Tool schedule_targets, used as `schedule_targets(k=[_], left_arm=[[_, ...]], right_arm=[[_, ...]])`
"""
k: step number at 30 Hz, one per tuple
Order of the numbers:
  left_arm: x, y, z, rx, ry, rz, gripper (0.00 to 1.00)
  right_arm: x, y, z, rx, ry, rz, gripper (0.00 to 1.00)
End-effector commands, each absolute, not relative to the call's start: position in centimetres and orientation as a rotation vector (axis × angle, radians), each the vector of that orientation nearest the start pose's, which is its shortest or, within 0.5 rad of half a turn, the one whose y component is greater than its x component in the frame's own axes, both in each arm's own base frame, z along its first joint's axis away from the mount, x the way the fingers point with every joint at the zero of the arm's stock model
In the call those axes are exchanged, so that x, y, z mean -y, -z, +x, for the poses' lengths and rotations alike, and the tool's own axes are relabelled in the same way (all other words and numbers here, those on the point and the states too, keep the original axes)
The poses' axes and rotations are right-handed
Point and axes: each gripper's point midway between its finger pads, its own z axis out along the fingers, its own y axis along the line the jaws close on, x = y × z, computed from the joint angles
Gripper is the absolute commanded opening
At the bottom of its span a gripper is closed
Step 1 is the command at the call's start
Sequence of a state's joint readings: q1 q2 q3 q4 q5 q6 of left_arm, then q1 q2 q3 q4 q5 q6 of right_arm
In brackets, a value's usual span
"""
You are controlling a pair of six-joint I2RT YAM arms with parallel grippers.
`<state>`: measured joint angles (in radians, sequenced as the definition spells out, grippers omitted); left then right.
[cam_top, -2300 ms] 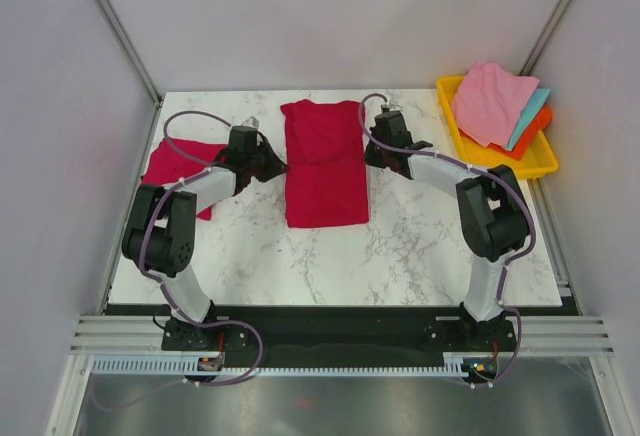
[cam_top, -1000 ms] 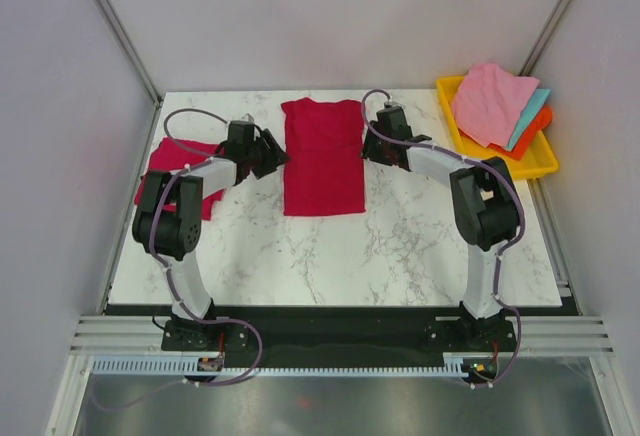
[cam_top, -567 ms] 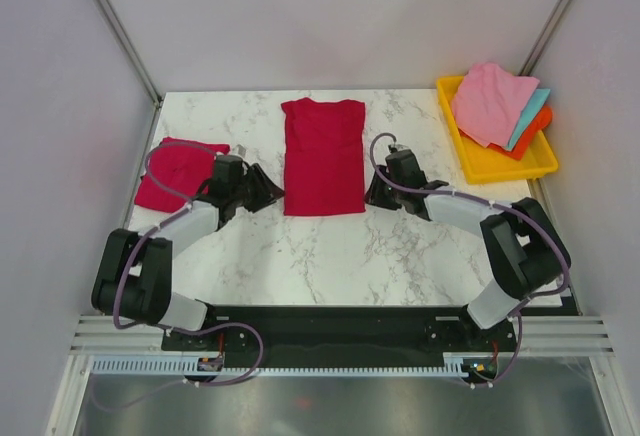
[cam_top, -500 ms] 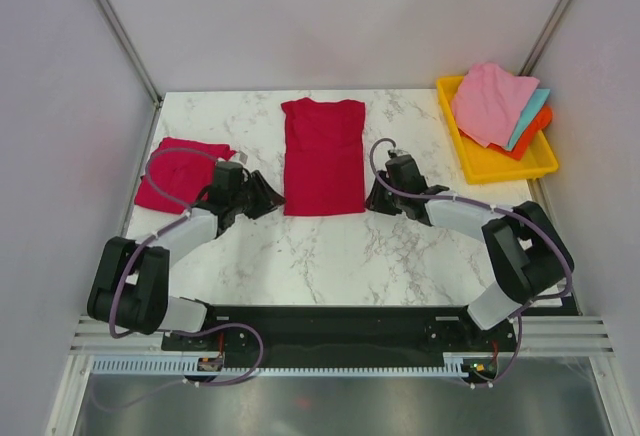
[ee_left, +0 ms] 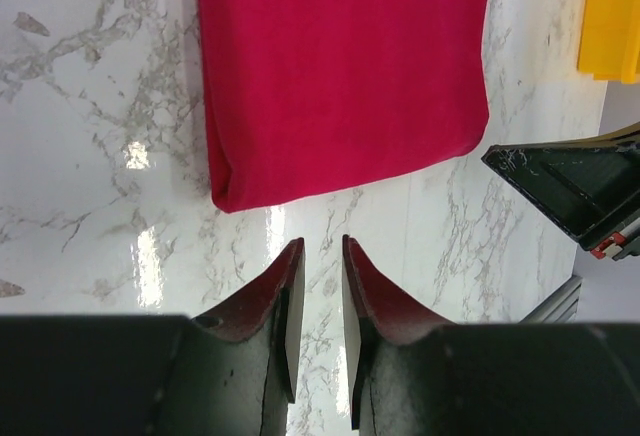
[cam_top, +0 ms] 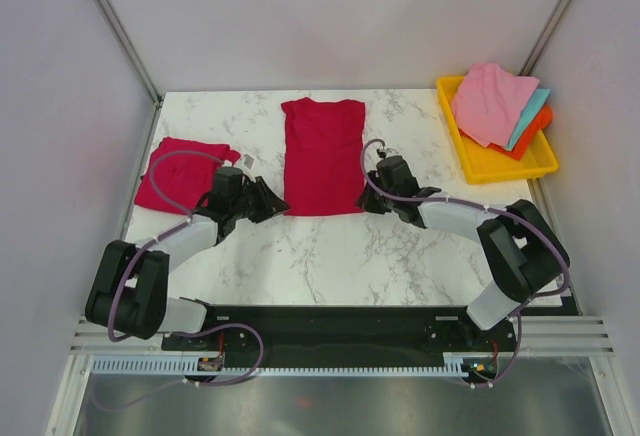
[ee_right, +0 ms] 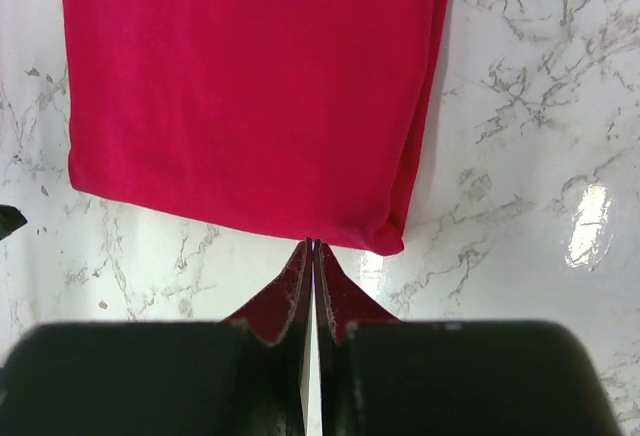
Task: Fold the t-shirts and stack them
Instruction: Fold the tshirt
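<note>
left gripper (ee_left: 316, 248): jaws a narrow slit apart, nothing between them, just short of the folded crimson t-shirt (ee_left: 340, 56). right gripper (ee_right: 312, 246): jaws pressed together, tips at the t-shirt's near hem.

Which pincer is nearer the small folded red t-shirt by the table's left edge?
Left. The left pincer sits just right of that folded t-shirt, off the long t-shirt's near-left corner. The right pincer is at its near-right corner.
</note>
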<state>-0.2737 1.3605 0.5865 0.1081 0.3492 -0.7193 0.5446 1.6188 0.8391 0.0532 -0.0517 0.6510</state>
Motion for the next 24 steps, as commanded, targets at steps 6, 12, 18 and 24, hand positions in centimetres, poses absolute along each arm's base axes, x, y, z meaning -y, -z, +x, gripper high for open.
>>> schedule_targets(k=[6, 12, 18, 24], left_arm=[[19.1, -7.2, 32.7, -2.341, 0.944, -0.247, 0.26], [18.3, -4.4, 33.1, -2.446, 0.842, -0.304, 0.22], [17.0, -2.7, 32.8, -2.511, 0.723, -0.353, 0.17], [16.5, -3.1, 32.1, -2.512, 0.706, -0.355, 0.18]], right_arm=[[-25.0, -6.0, 35.8, -2.363, -0.623, 0.115, 0.03], [-23.4, -4.5, 36.3, -2.4, -0.531, 0.17, 0.0], [-21.4, -3.1, 35.9, -2.447, -0.46, 0.236, 0.0], [-21.1, -2.8, 35.7, -2.466, -0.471, 0.25, 0.0]])
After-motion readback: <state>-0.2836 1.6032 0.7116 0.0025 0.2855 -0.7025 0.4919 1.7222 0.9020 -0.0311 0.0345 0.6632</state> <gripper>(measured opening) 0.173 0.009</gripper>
